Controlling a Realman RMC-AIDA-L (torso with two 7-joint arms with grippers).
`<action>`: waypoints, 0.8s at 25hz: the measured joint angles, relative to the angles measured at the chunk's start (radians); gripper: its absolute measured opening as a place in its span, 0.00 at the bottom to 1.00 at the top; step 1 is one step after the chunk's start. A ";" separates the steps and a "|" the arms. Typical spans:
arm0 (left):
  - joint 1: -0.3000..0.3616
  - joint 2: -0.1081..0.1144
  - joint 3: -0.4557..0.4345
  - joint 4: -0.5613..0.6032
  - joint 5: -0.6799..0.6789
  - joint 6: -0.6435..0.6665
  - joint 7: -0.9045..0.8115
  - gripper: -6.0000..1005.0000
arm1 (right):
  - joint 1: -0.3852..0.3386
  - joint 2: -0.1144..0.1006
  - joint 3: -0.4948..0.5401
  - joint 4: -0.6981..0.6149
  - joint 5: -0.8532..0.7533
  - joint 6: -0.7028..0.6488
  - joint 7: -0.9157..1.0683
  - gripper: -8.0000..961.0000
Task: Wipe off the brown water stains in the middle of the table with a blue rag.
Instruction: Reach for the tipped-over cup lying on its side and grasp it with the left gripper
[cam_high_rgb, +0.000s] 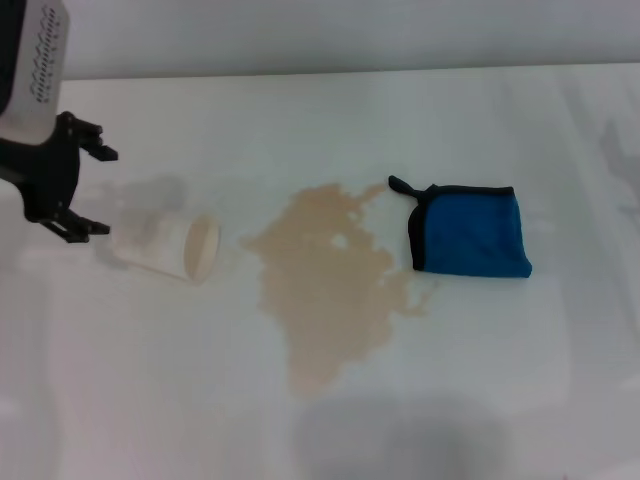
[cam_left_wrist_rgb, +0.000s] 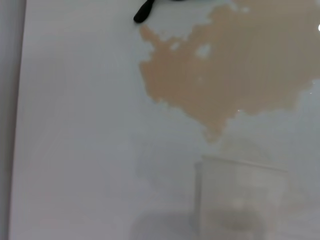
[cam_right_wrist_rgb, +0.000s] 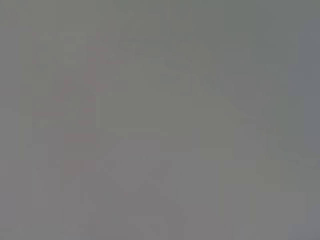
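Observation:
The brown water stains (cam_high_rgb: 330, 280) spread as a tan, ragged puddle in the middle of the white table (cam_high_rgb: 500, 380). The blue rag (cam_high_rgb: 472, 232), folded, with black edging and a black loop, lies flat just right of the puddle. My left gripper (cam_high_rgb: 88, 190) is open and empty at the far left, above the table, next to a tipped paper cup. In the left wrist view the puddle (cam_left_wrist_rgb: 235, 65) fills the upper part and the rag's black loop (cam_left_wrist_rgb: 144, 11) shows at the edge. My right gripper is out of view.
A white paper cup (cam_high_rgb: 170, 246) lies on its side left of the puddle, mouth toward it; it also shows in the left wrist view (cam_left_wrist_rgb: 240, 200). The table's far edge (cam_high_rgb: 350, 70) meets a wall. The right wrist view shows only plain grey.

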 joint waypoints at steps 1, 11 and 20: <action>0.000 -0.004 0.001 -0.001 0.002 0.006 0.013 0.87 | 0.001 0.000 0.000 0.003 0.001 0.000 0.000 0.86; 0.002 -0.030 0.074 -0.057 0.045 0.066 0.036 0.87 | 0.000 0.000 0.002 0.007 0.004 0.002 0.000 0.86; 0.010 -0.041 0.115 -0.113 0.026 0.169 0.039 0.87 | -0.003 0.000 0.001 0.007 0.003 -0.002 0.000 0.86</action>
